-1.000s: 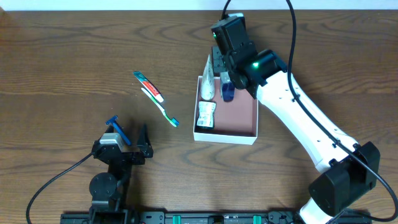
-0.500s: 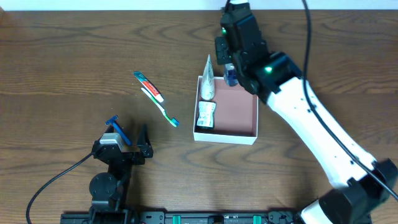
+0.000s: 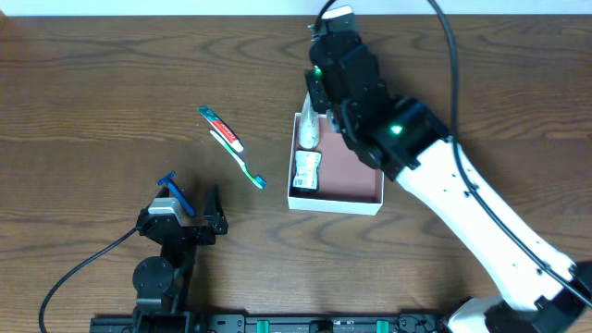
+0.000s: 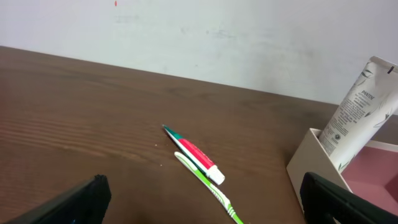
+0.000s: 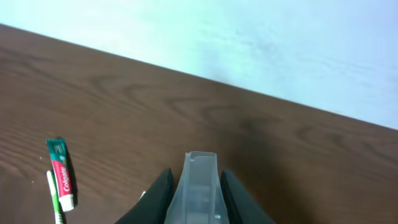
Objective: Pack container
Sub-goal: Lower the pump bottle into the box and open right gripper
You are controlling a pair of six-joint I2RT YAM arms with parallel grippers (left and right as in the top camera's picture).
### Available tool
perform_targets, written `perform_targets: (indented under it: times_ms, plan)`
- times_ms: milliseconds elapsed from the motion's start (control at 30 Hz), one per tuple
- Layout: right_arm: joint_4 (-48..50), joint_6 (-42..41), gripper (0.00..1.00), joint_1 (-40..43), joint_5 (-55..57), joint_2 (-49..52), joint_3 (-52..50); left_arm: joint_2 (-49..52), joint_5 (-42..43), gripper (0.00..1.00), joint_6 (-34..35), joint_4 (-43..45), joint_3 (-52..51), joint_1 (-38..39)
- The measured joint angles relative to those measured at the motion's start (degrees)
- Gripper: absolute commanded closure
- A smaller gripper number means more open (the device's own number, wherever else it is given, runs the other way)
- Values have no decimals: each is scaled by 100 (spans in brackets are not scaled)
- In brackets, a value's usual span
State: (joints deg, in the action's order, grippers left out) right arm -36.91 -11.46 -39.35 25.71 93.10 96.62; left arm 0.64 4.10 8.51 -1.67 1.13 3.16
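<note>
The container (image 3: 338, 171) is a square white box with a pinkish floor, right of the table's centre; its wall also shows in the left wrist view (image 4: 308, 155). A white Pantene tube (image 3: 310, 129) leans in its left part (image 4: 360, 109), with a small white packet (image 3: 306, 171) beside it. My right gripper (image 5: 199, 196) is shut on a pale translucent tube-shaped item (image 5: 200, 183), above the container's back left corner; the arm (image 3: 356, 79) hides both in the overhead view. My left gripper (image 3: 190, 217) is open and empty near the front left (image 4: 202, 186).
A red and green toothpaste tube (image 3: 220, 128) and a green toothbrush (image 3: 239, 159) lie side by side left of the container, also seen in the right wrist view (image 5: 59, 171). A blue razor-like item (image 3: 173, 190) lies by the left gripper. A white wall stands behind the table.
The right arm has moved up and slightly back, still over the container's back left part. The blue item seen at its fingers is now hidden. The left arm is still.
</note>
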Motion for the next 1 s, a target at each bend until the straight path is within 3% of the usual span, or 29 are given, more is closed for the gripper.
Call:
perform_targets:
  times_ms: [267,567,800,1000]
  plan:
    - [52,13,77,0,179,-636,-369,0,0,2,0,0,0,0]
    - [1237,-177,66,0,63,-715,-2129,0,0,2,0,0,0,0]
    - [2328,-291,58,2,-192,-761,-2830,0,0,2,0,0,0,0]
    - [2826,-358,57,48,-313,-813,-3204,0,0,2,0,0,0,0]
